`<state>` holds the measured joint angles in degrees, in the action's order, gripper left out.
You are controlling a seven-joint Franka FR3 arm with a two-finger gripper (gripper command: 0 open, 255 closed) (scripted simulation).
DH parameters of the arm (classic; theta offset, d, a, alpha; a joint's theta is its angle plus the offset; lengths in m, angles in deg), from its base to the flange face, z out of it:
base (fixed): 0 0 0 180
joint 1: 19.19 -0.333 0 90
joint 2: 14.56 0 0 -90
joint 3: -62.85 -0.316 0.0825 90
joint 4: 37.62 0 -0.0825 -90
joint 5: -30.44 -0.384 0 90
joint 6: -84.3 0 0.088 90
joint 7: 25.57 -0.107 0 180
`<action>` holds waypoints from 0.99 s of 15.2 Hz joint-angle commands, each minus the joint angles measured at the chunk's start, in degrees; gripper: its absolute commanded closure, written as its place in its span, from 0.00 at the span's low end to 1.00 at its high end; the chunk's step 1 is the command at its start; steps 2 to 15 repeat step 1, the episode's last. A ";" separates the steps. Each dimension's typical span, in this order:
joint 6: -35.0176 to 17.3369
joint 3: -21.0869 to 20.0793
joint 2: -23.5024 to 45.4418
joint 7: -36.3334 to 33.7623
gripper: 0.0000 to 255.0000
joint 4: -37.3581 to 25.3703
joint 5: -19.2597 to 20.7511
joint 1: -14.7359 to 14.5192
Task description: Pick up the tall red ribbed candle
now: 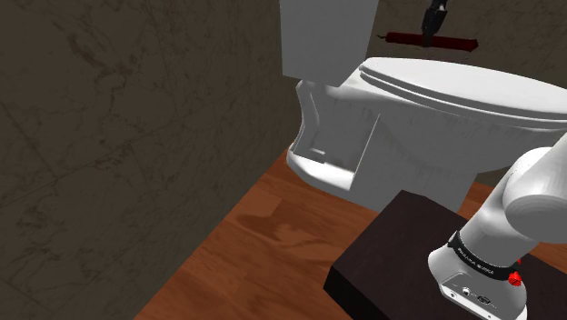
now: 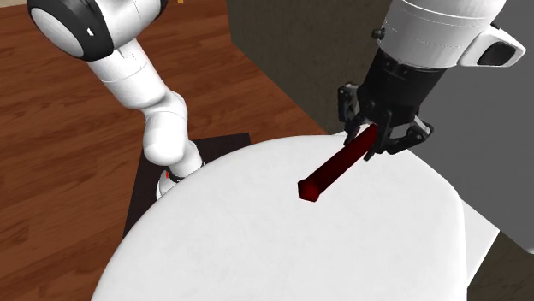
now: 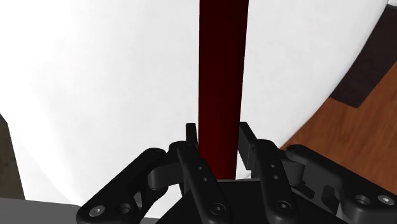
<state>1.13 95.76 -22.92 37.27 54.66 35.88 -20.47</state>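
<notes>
A long dark red candle (image 2: 335,169) lies nearly level, clasped near its middle by my black gripper (image 2: 373,144), which is shut on it. Seen from the shoulder view, the candle (image 1: 427,38) hangs a little above the far side of the white toilet lid (image 1: 454,86), with the gripper (image 1: 437,25) coming down onto it from above. In the wrist view the candle (image 3: 219,83) runs straight out between the two fingers (image 3: 195,143), over the lid (image 3: 95,76). Its ribs do not show.
The white toilet's tank (image 1: 327,36) rises at the shoulder view's upper middle, against a dark mottled wall (image 1: 109,136). Wooden floor (image 1: 263,236) lies beside the bowl. My dark stand (image 1: 400,264) sits just in front of the toilet.
</notes>
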 commanded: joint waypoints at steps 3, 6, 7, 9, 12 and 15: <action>0.50 0.04 0.34 0.07 1.00 -0.78 -0.17 -0.02; 0.50 0.04 0.34 0.07 1.00 -0.78 -0.17 -0.02; 0.50 0.04 0.34 0.07 1.00 -0.78 -0.17 -0.02; 0.50 0.04 0.34 0.07 1.00 -0.78 -0.17 -0.02; 0.50 0.04 0.34 0.07 1.00 -0.78 -0.17 -0.02; 0.50 0.04 0.34 0.07 1.00 -0.78 -0.17 -0.02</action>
